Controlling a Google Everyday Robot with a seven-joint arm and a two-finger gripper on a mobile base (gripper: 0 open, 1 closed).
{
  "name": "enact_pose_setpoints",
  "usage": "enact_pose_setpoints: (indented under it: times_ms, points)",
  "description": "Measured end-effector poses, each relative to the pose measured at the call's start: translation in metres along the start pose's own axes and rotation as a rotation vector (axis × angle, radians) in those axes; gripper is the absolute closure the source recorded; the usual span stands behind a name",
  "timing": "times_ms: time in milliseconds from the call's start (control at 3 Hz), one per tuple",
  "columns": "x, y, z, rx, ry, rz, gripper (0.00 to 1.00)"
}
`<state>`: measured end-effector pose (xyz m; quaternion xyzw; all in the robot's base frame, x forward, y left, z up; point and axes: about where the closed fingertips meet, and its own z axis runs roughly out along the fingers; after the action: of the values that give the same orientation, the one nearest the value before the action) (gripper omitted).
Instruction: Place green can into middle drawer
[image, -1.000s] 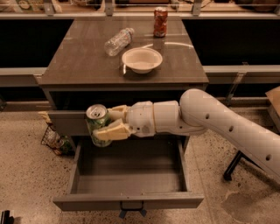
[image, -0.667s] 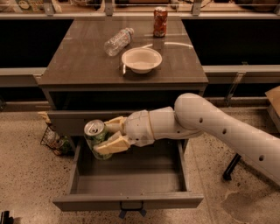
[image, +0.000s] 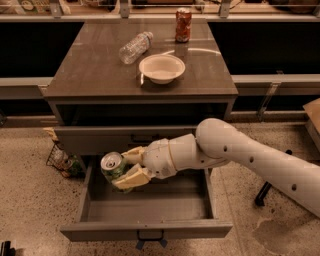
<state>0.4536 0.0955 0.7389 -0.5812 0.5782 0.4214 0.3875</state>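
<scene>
the jaws pinch the green can (image: 114, 167) from both sides, its silver top tilted up. the gripper (image: 120, 170) holds it over the left part of the open middle drawer (image: 145, 231). behind the drawer, up on the cabinet top (image: 90, 75), sit a white bowl (image: 161, 68), a clear bottle (image: 135, 47) and a red can (image: 183, 25).

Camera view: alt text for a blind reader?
The gripper, fingers shut on the green can, holds it over the open middle drawer. A bowl, a bottle on its side and a red can sit on the cabinet top.
</scene>
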Motion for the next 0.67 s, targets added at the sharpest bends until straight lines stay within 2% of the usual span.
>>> enact_pose_setpoints:
  times_ms: [333,667]
  points:
    - [0.032,-0.005,0.011,0.037,0.010,0.008,1.00]
    - [0.086,-0.019,0.026,0.051,0.012,-0.056,1.00]
